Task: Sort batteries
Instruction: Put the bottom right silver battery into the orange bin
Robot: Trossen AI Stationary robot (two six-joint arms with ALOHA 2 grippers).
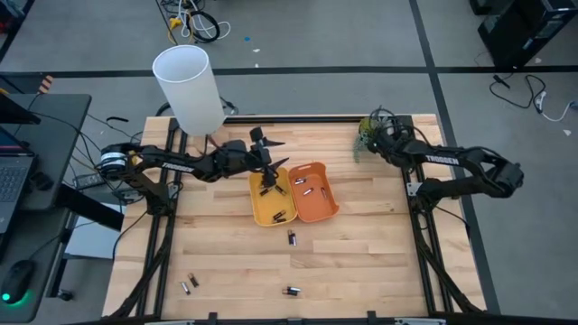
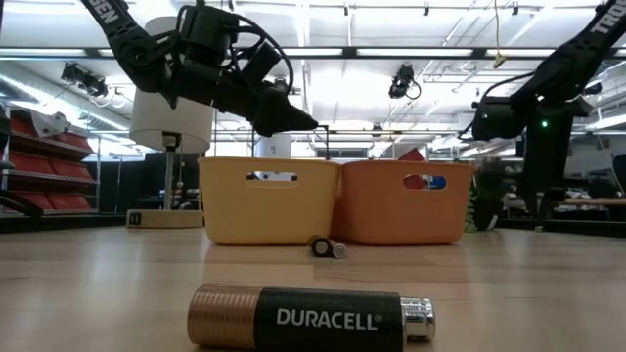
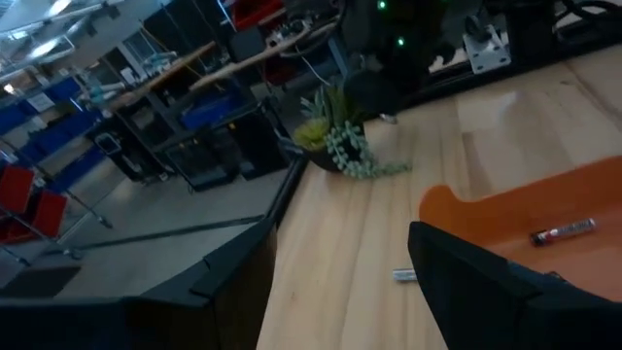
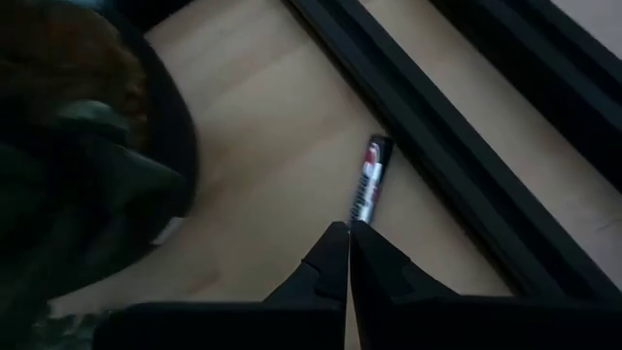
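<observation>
A yellow tray (image 1: 271, 200) and an orange tray (image 1: 314, 191) stand side by side mid-table, each with batteries lying in it. My left gripper (image 1: 278, 153) hangs open above the yellow tray's far end, nothing between its fingers. My right gripper (image 4: 348, 238) is shut at the table's far right corner. Its tips point slanting down at one end of a dark battery (image 4: 369, 181) that lies on the wood beside the black frame rail (image 4: 457, 165). Loose batteries lie on the table (image 1: 292, 237), (image 1: 291, 292), (image 1: 187, 286). My right gripper's shut fingertips (image 4: 335, 243) stand right at the battery's nearer end (image 4: 360, 219), coming slanting from above. I cannot tell whether they touch it. The battery lies flat on the table at an angle to the rail.
A small green plant (image 3: 335, 146) sits at the far right corner by my right gripper. A tall white cylinder (image 1: 190, 86) stands at the far left. One large battery (image 2: 308, 318) lies near the front edge, another (image 2: 328, 247) just before the trays.
</observation>
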